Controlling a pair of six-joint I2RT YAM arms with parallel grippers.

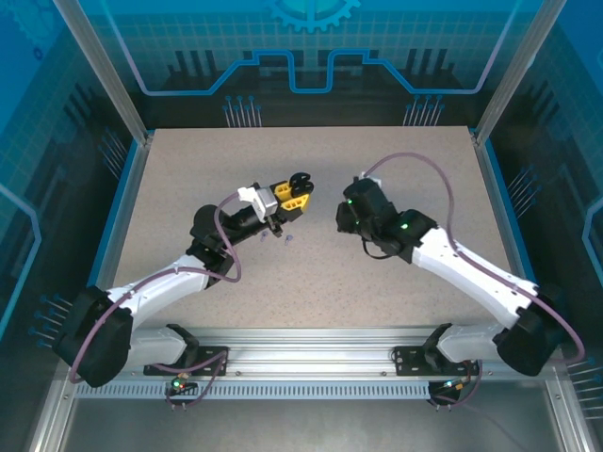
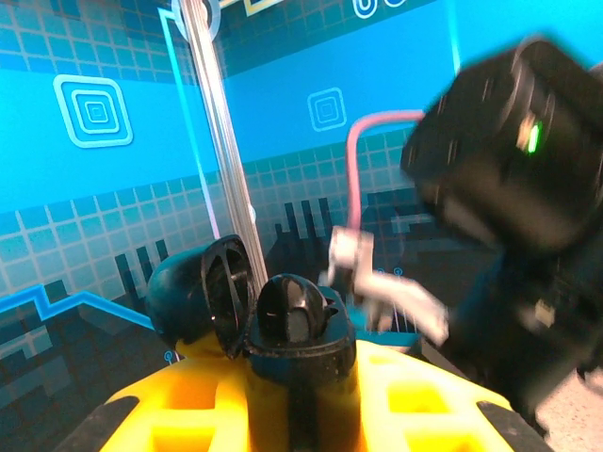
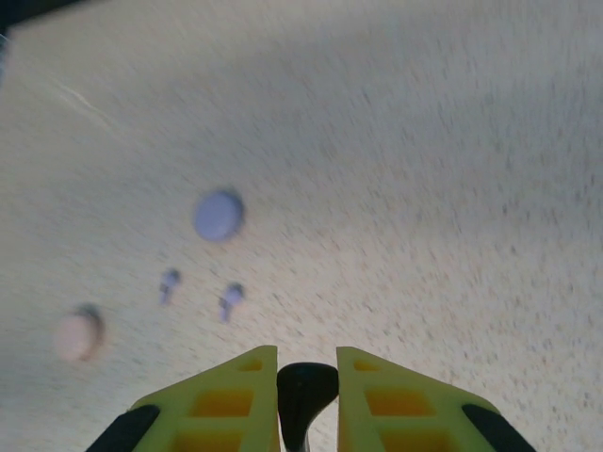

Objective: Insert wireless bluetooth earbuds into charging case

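Two blurred lavender buds (image 3: 231, 297) at ten o'clock from right jaws, those pinching a black bud (image 3: 306, 381) cut off below, left jaws clenched on open black case (image 2: 297, 330).

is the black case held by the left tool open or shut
Open: the black case has its lid hinged back beside it, exposing the hollow inside.

Black case (image 2: 292, 330) open; black earbud (image 3: 307, 384) held; two lavender earbuds (image 3: 231, 297) near lavender case (image 3: 219, 215).
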